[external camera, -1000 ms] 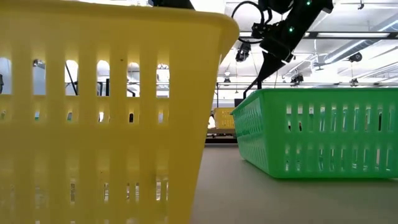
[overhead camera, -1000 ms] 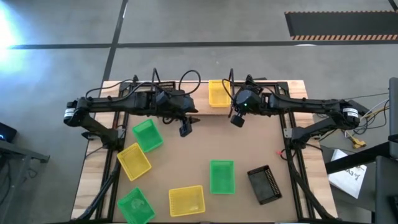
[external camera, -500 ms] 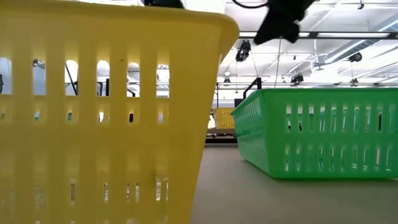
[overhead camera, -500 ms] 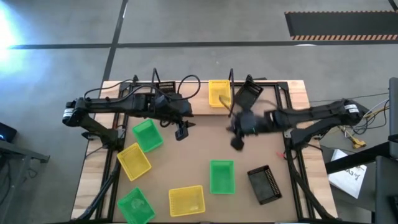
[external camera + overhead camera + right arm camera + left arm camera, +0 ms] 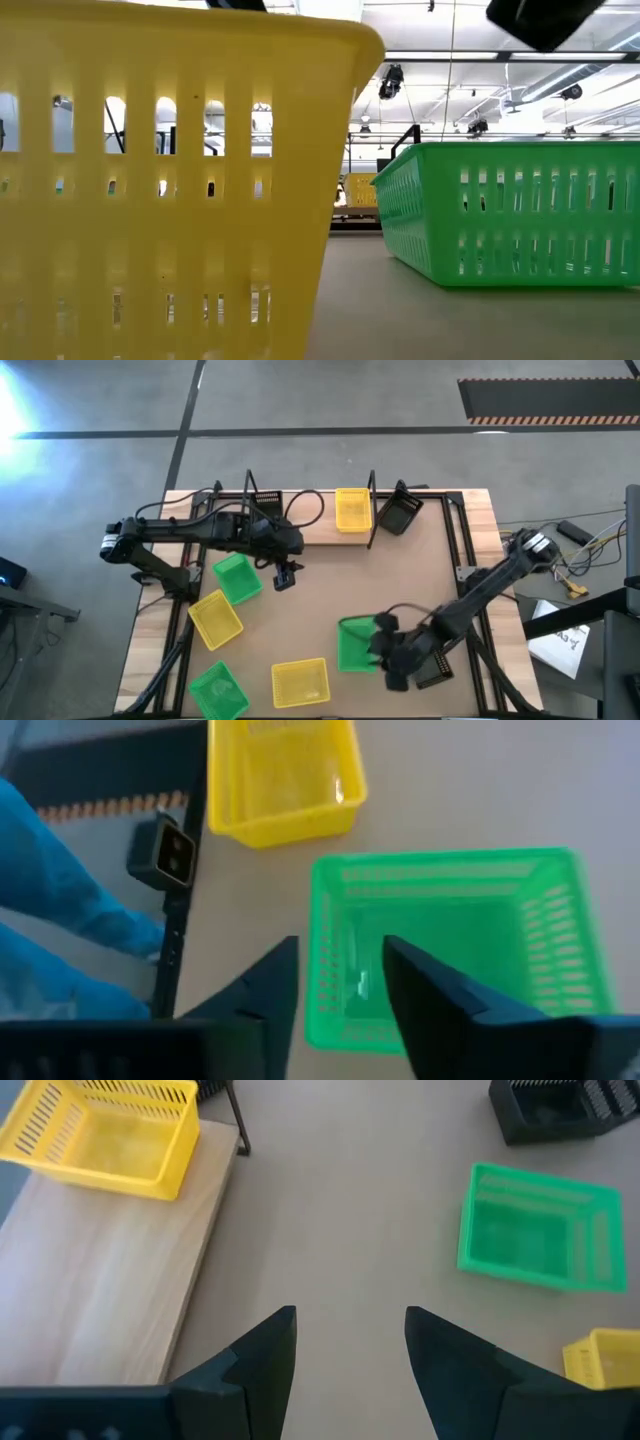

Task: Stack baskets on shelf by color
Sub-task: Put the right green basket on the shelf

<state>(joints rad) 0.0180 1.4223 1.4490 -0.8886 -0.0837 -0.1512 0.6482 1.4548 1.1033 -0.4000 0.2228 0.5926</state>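
Right tool (image 5: 335, 985): open, empty, above green basket (image 5: 450, 945) beside yellow basket (image 5: 280, 780). Left tool (image 5: 345, 1350): open. Risk: fingers straddling nothing, nudging basket off-square.

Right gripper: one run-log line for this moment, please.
right gripper: open, by green basket | left gripper: open, empty, near shelf

The parted left tool (image 5: 348, 1345) hangs over bare table between a shelved yellow basket (image 5: 103, 1132) and a green basket (image 5: 540, 1228).
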